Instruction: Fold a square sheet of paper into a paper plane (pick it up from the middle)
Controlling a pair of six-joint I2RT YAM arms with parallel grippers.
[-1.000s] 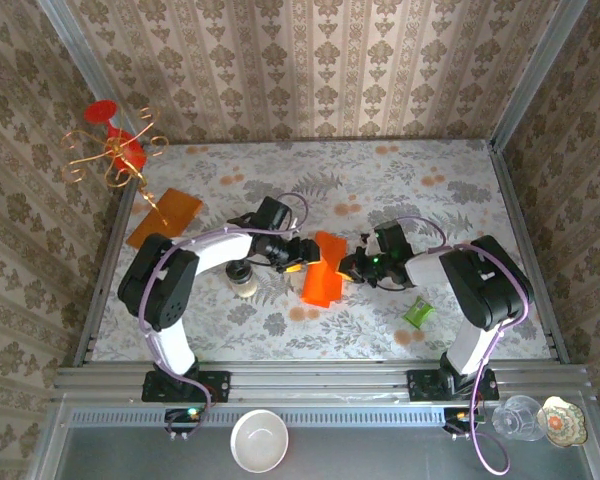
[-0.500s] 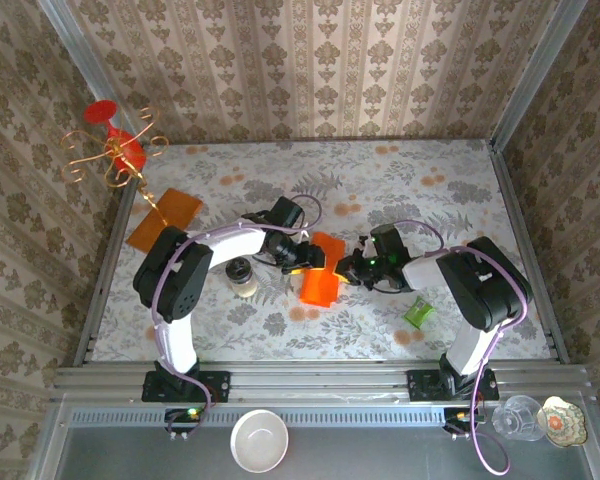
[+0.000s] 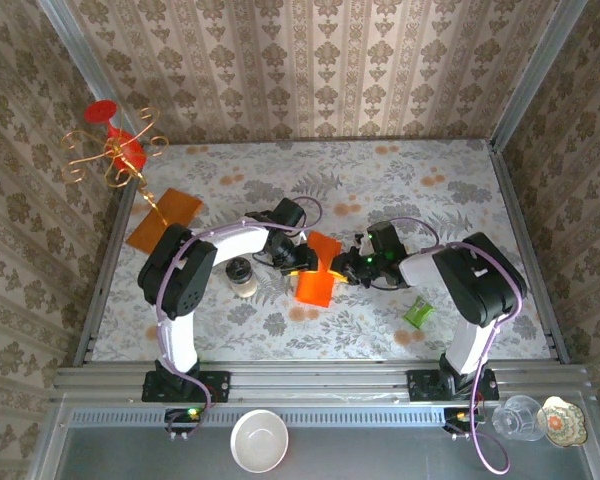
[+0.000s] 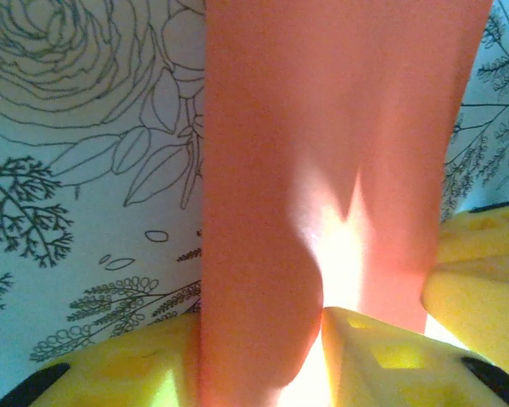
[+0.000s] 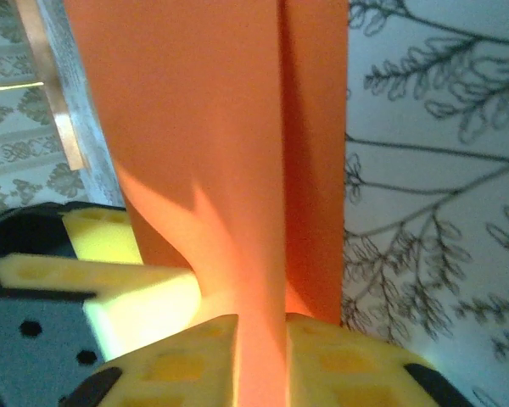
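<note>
The square sheet of paper (image 3: 315, 272) is bright red-orange, creased, and stands up off the floral table mid-scene. My left gripper (image 3: 302, 262) reaches it from the left, my right gripper (image 3: 348, 268) from the right. In the left wrist view the paper (image 4: 322, 127) bulges between my left gripper's (image 4: 263, 326) yellow fingers, which stand apart around it. In the right wrist view a strip of the paper (image 5: 212, 127) runs through my right gripper (image 5: 261, 326); its jaws are parted a little, close on either side. The sheet's middle is partly hidden behind the fingers.
A duller amber sheet (image 3: 163, 217) lies at the left edge beside a wire stand with red pieces (image 3: 115, 150). A small jar (image 3: 243, 277) sits just left of my left gripper. A green item (image 3: 417, 313) lies near the right arm. A white bowl (image 3: 259, 441) sits below the table edge.
My left gripper stayed at the paper and its jaws narrowed. My right gripper's jaws parted slightly. The paper shifted a little toward the left and front.
</note>
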